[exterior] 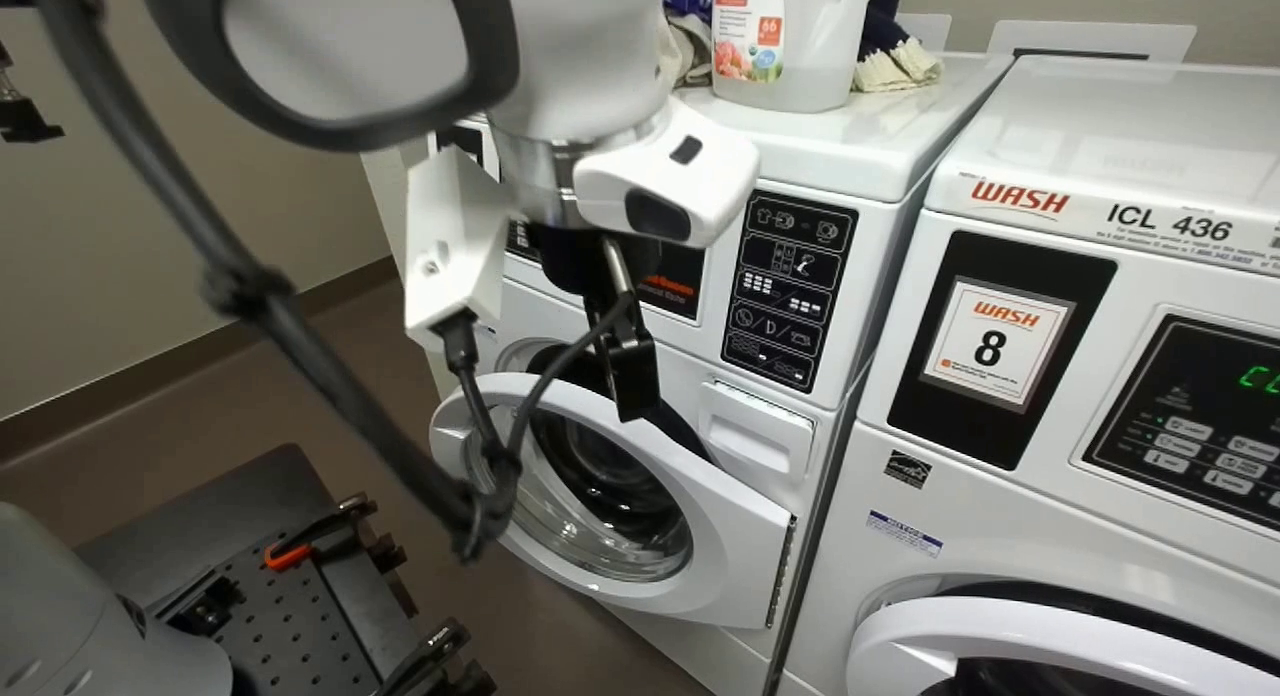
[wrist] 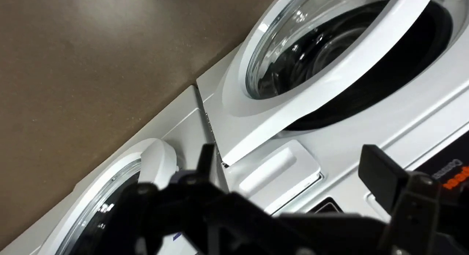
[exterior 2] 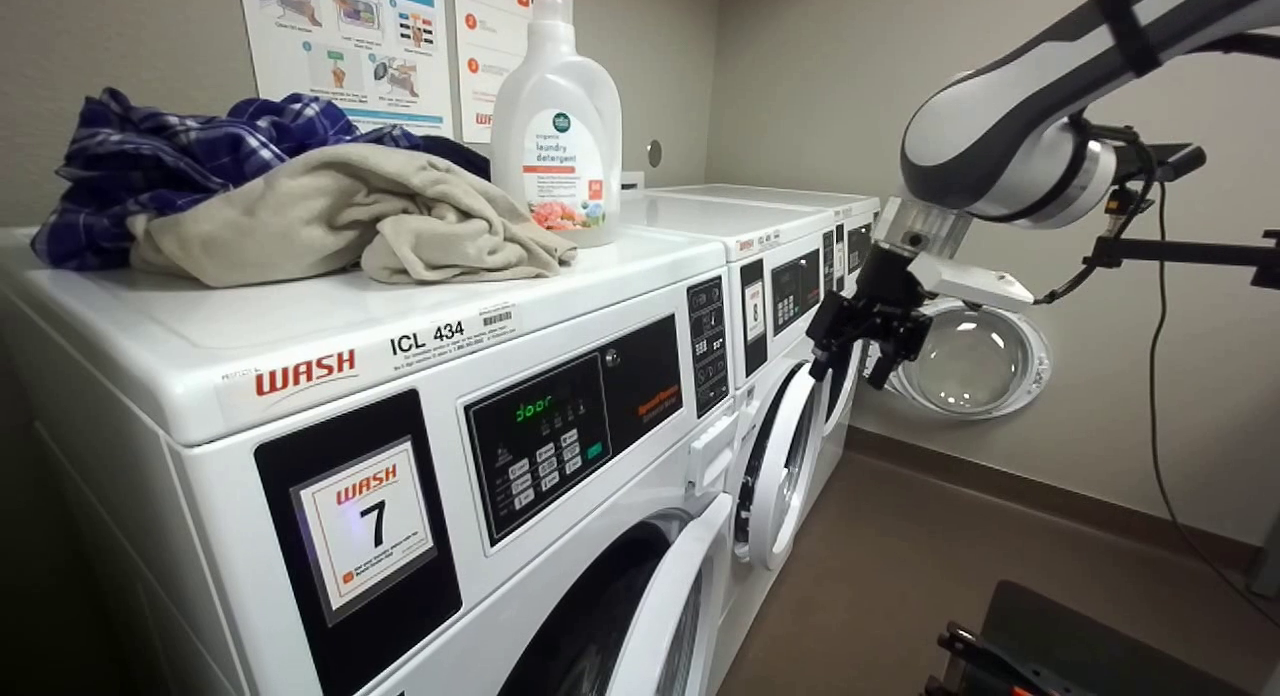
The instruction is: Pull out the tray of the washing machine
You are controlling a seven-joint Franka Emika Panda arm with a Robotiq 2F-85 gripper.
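- One small white plastic tray (exterior: 757,431), rectangular with softly rounded corners, sits in the front of the white washing machine (exterior 2: 552,541), below a black panel of pictograms (exterior: 790,291) and just above the hinge edge of the round glass door (exterior: 600,521), which hangs open
- Its smooth front faces out into the room, as the machine's does, and its long axis runs level across the machine; the wrist view shows that axis slanting from upper right to lower left
- Matt black, the claw (exterior 2: 848,371) stands with its two fingers (wrist: 379,174) spread wide, apart from the tray
- Readable on the machine: "WASH" in orange-red and "ICL 434" in black on the top strip (exterior 2: 370,354), "WASH 7" on the sticker (exterior 2: 368,531), "door" in green on the display (exterior 2: 535,408); orange lettering (exterior 2: 657,401) beside it is too blurred
- The neighbouring washer (exterior: 1030,536) carries "WASH", "ICL 436" and an "8" sticker (exterior: 992,346)
- Crumpled blue plaid cloth (exterior 2: 180,181), soft beige cloth (exterior 2: 330,221) and a translucent plastic jug (exterior 2: 555,141), labelled "organic laundry detergent", rest on the glossy white top (exterior 2: 120,306)
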